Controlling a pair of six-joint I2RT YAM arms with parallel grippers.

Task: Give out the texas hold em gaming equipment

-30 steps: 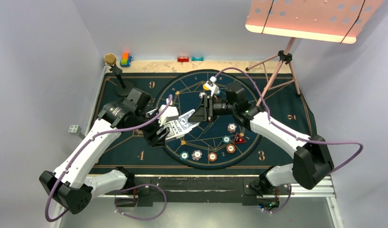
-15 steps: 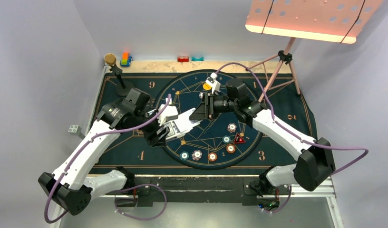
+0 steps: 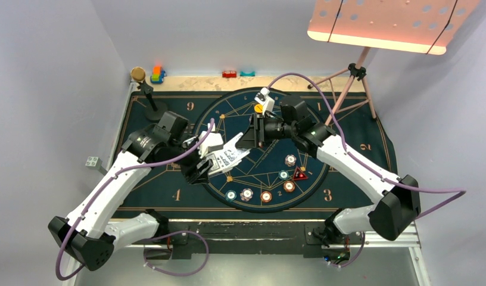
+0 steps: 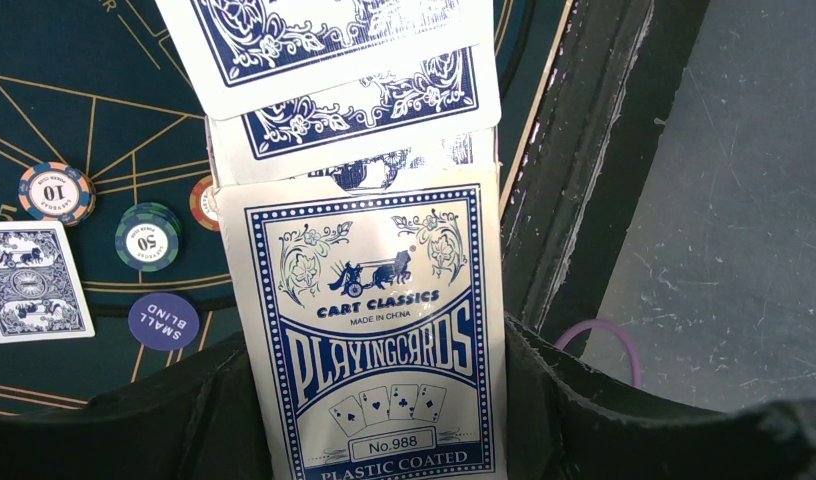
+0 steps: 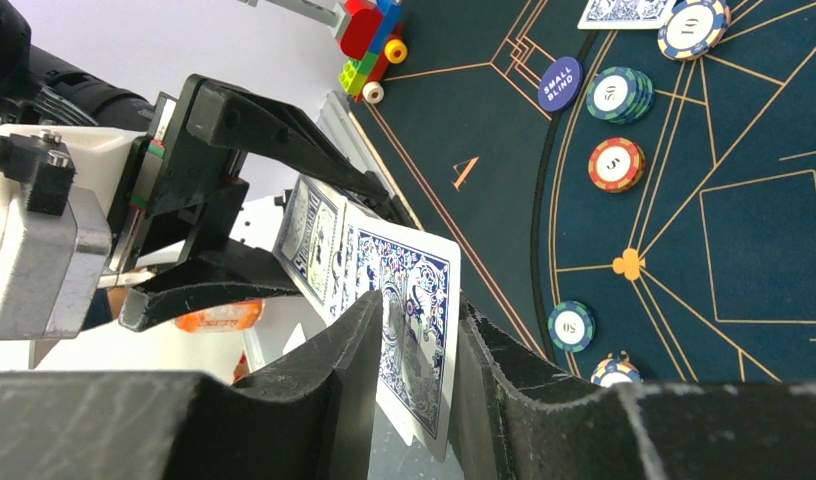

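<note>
Pale grey walls (image 3: 50, 59) are closing in on three sides. A dark gold-lined mat (image 3: 371, 137) is covering the tabletop (image 3: 193, 80). A tripod (image 3: 348, 89) is standing off the far-right corner, holding a pink perforated panel (image 3: 383, 21) overhead.

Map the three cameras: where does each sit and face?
Top external: fixed above and behind, looking down on the mat; both arms, bases nearest.
Left wrist: looks along the left gripper over its deck to the mat; own fingers at bottom.
Right wrist: looks past the right gripper at the left gripper holding the deck.
Shared: both wrist views show the deck and Small Blind button.
</note>
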